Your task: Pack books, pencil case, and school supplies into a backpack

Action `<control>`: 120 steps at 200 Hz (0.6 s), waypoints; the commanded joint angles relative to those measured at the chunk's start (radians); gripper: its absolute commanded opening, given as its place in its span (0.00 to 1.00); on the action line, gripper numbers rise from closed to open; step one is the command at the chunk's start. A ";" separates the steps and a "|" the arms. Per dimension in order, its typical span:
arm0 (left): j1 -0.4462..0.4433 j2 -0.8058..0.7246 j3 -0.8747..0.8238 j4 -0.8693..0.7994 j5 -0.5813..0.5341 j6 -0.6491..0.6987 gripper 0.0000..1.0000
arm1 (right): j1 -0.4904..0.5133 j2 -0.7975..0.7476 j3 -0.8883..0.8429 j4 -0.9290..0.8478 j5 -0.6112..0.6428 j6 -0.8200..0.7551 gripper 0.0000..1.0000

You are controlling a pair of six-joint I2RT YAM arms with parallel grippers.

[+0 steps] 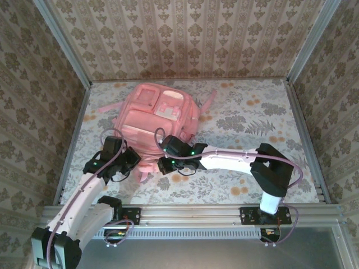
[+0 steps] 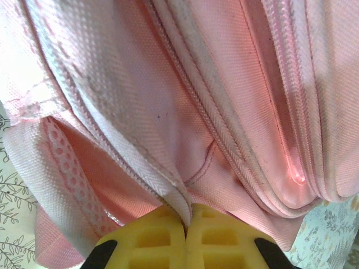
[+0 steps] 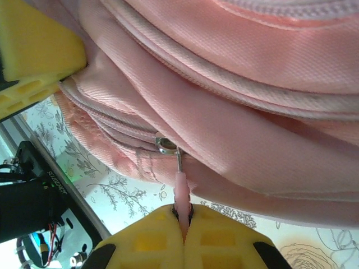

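Right now my left gripper [image 2: 188, 235] is pinched tight on a folded seam [image 2: 168, 185] of the backpack [image 1: 157, 112], and my right gripper [image 3: 185, 227] is clamped on its pink zipper pull [image 3: 180, 193]. Light pink and woven, the backpack lies flat on the floral bench [image 1: 258, 117], left of centre, its near edge at both grippers. From above I see its front pockets and straps. The right wrist view shows the metal slider [image 3: 165, 144], and the left wrist view shows the mesh lining [image 2: 67, 162].

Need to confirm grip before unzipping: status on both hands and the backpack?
Left hand shut on backpack seam fold. Right hand shut on pink zipper pull. Backpack lying on table. No obstruction seen.
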 commanded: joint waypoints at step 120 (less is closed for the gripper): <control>0.026 -0.058 0.020 -0.016 -0.056 0.036 0.00 | -0.142 -0.075 -0.088 -0.120 0.068 -0.053 0.00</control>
